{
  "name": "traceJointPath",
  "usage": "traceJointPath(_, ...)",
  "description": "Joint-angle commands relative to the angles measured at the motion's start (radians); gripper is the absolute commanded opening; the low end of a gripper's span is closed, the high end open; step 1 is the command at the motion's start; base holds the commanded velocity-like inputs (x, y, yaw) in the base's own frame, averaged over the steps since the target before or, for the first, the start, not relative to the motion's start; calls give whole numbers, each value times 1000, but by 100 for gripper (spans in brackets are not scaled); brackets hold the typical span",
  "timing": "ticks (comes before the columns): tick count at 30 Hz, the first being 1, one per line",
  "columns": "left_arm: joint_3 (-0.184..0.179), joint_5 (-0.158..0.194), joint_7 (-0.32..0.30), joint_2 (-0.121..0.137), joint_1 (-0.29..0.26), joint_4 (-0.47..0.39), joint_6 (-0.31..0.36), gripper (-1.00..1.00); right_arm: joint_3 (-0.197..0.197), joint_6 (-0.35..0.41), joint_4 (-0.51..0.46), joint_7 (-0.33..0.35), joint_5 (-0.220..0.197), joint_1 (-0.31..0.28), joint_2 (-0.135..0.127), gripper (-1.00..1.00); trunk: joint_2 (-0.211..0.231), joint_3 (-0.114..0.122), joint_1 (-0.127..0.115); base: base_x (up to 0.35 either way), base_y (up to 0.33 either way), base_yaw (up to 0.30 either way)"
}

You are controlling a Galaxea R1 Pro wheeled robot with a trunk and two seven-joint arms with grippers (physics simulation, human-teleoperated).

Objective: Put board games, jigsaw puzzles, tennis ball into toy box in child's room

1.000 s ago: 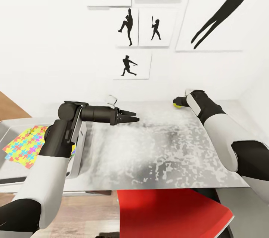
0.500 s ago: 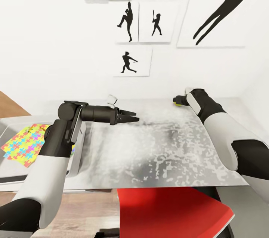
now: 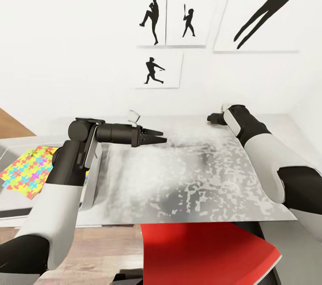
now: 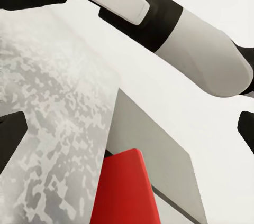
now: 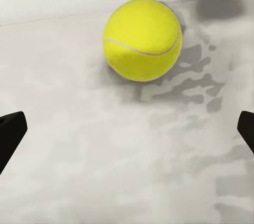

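Your right end effector (image 3: 211,119) is wide open over the far side of the bench (image 3: 188,182), holding nothing. The ball (image 5: 142,39) sits on the bench just ahead of it, between its fingers' line. Your left end effector (image 3: 157,137) is open and empty too. A puzzle (image 3: 27,170) lies at the left.
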Motion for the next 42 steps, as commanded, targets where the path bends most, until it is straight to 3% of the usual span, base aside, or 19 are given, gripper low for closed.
traceJointPath(1,0,-3,-5,0,-2,0,11,100,8,10,-2,-7,-11,-2,-1,100,-2,-3,0,0,0,0)
traceJointPath(34,0,-3,-5,-1,-3,-1,11,100,6,61,-22,-10,-12,-59,-1,100,-2,-53,0,0,0,0)
traceJointPath(42,0,-4,-5,-1,-4,-1,11,100,7,110,-44,-11,-12,-71,-2,100,-2,-65,0,0,0,0)
